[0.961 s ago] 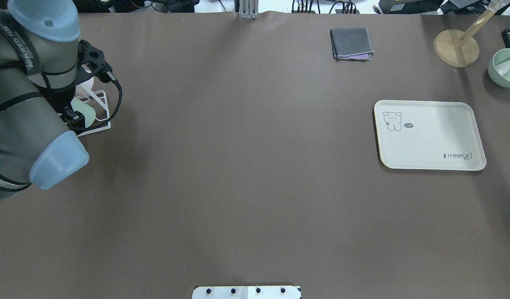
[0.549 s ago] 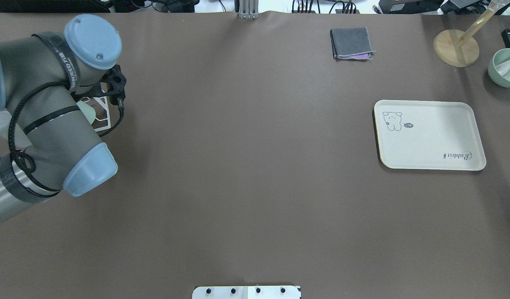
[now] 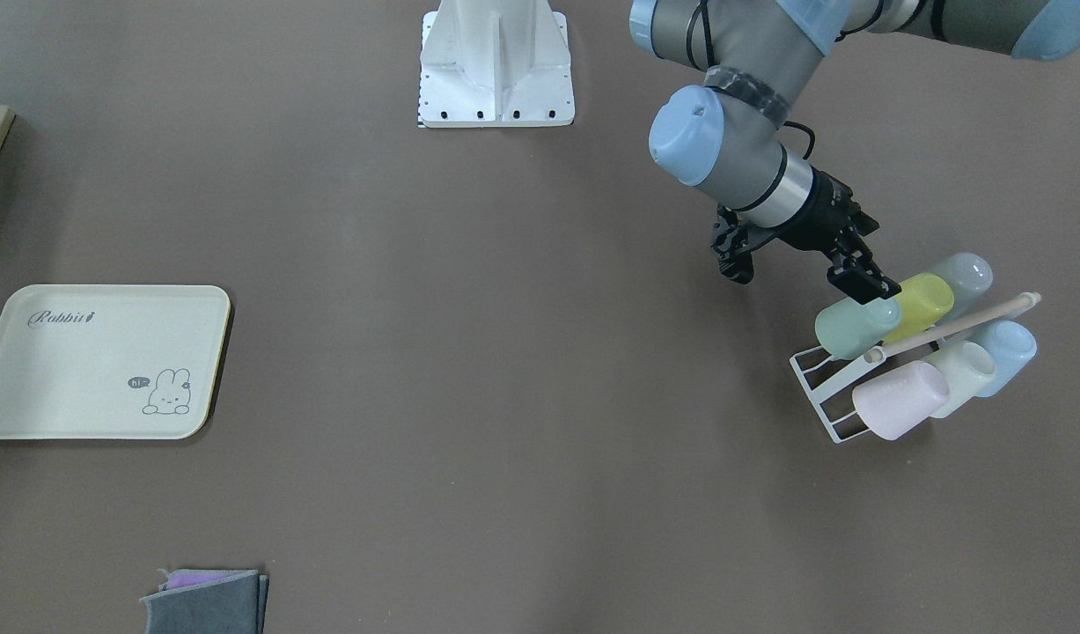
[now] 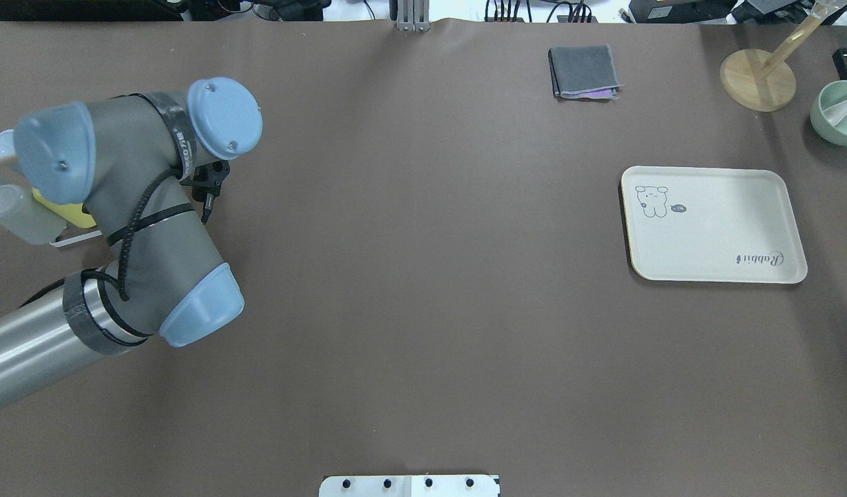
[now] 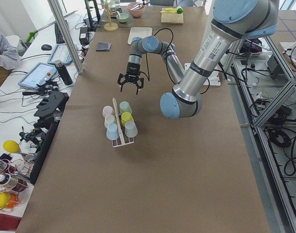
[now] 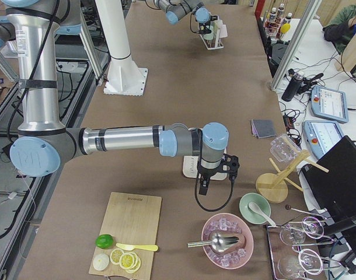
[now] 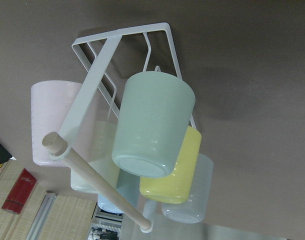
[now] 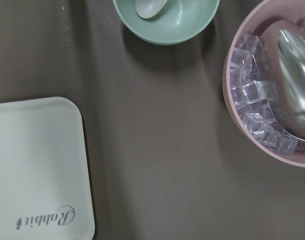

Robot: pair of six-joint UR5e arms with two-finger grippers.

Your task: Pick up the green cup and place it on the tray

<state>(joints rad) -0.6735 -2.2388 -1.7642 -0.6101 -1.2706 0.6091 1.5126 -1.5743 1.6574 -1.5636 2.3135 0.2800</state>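
Observation:
The pale mint-green cup [image 3: 850, 328] lies on its side on a white wire rack [image 3: 819, 377], its base towards my left gripper. It fills the middle of the left wrist view [image 7: 151, 122]. My left gripper [image 3: 799, 273] is open and empty, just beside the cup on the robot's side, with one fingertip [image 3: 863, 283] close above the cup's base. The arm hides the cup in the overhead view. The cream Rabbit tray [image 4: 713, 228] lies far across the table. The right gripper [image 6: 213, 170] hangs over the tray's end, and it is open.
The rack also holds yellow [image 3: 920, 304], pink [image 3: 899, 401], cream [image 3: 958, 377], blue [image 3: 1002, 357] and grey-blue [image 3: 964, 275] cups under a wooden rod. A folded grey cloth [image 4: 582, 71], a wooden stand [image 4: 758, 78], a green bowl [image 8: 165, 20] and a pink ice bowl [image 8: 272, 95] lie near the tray.
My left arm has swung towards the middle of the table in the overhead view and now covers the green cup and most of the rack. The tray has not moved.

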